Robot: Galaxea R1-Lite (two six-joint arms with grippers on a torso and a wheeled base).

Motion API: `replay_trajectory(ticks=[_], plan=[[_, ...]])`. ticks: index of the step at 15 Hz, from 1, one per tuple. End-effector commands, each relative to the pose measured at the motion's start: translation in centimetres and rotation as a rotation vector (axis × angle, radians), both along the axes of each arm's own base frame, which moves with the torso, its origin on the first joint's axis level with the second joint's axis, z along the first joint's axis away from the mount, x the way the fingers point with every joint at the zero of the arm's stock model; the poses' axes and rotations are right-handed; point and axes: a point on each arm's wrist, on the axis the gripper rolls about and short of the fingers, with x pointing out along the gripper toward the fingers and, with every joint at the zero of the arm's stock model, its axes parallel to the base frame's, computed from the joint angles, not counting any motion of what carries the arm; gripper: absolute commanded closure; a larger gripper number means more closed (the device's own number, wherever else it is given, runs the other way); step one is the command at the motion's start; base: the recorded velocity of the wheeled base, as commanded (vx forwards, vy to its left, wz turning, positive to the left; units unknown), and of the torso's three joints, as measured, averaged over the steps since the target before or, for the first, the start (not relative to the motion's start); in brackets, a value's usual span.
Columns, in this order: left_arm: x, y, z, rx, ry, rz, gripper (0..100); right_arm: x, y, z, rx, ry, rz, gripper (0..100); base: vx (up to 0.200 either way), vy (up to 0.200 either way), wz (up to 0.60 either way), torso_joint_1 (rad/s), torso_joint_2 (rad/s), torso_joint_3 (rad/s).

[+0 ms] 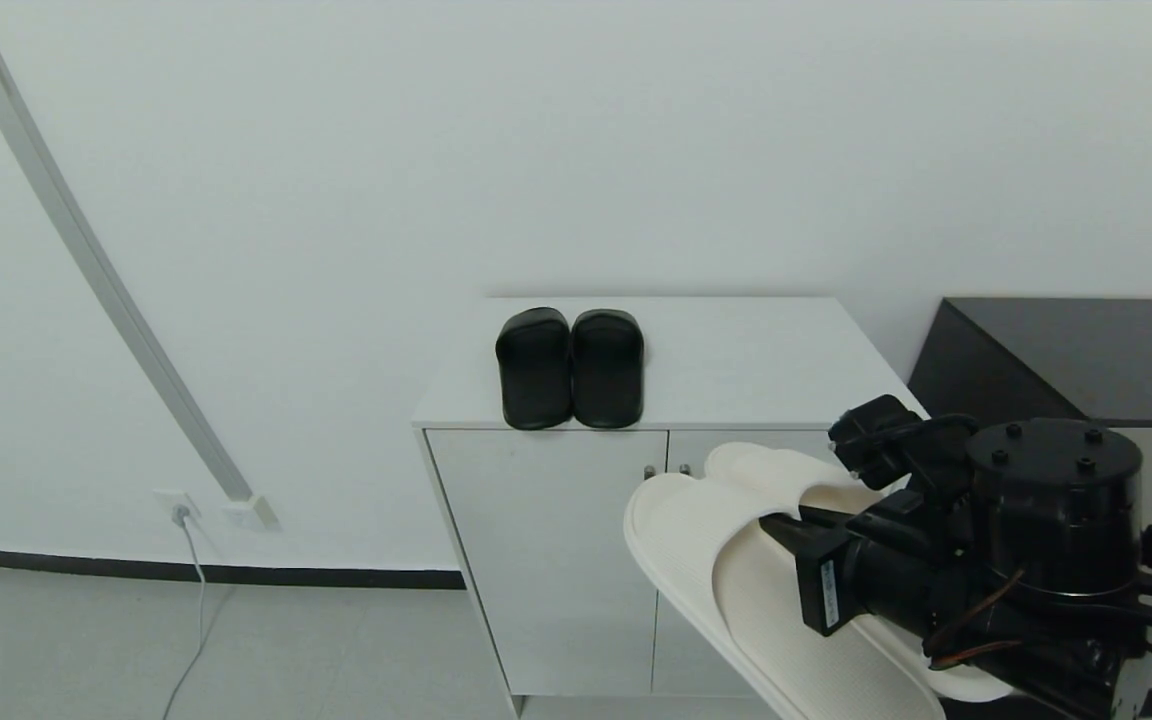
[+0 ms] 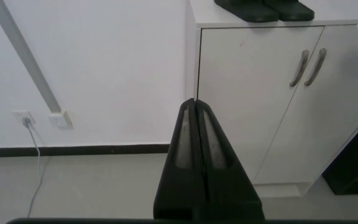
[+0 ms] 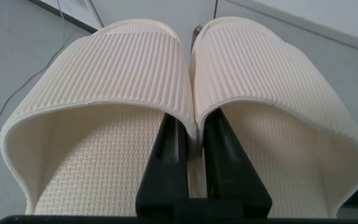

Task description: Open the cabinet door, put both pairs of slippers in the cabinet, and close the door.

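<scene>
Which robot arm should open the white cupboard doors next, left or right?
Left, probably. The left gripper is shut and empty, and it faces the closed doors and metal handles of the white cabinet. The right gripper is busy clamping the cream ribbed slippers.

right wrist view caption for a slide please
Right gripper shut on the pair of cream slippers, one finger inside each, pinching their inner edges together.

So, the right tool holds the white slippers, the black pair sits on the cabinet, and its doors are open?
No: the cabinet doors are shut, as the left wrist view shows. The right tool holds the white slippers; the black pair sits on the cabinet.
</scene>
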Motion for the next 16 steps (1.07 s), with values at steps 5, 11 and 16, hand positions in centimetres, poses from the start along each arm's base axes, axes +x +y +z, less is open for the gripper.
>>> replay_trajectory(ticks=[5,11,16], plan=[[0.01,0.0,-0.01,-0.003,0.002,-0.001,0,-0.16,0.07,-0.1,-0.001,0.003,0.006,100,0.0,0.0,0.0,-0.216,0.5,0.285],[0.01,0.0,0.01,-0.002,0.001,0.001,0,-0.33,-0.11,-0.22,-0.006,0.005,0.006,100,0.0,0.0,0.0,-0.215,0.55,0.321],[0.01,0.0,0.01,-0.002,0.001,-0.001,0,-0.34,-0.12,-0.26,-0.007,0.006,0.005,100,0.0,0.0,0.0,-0.186,0.51,0.316]])
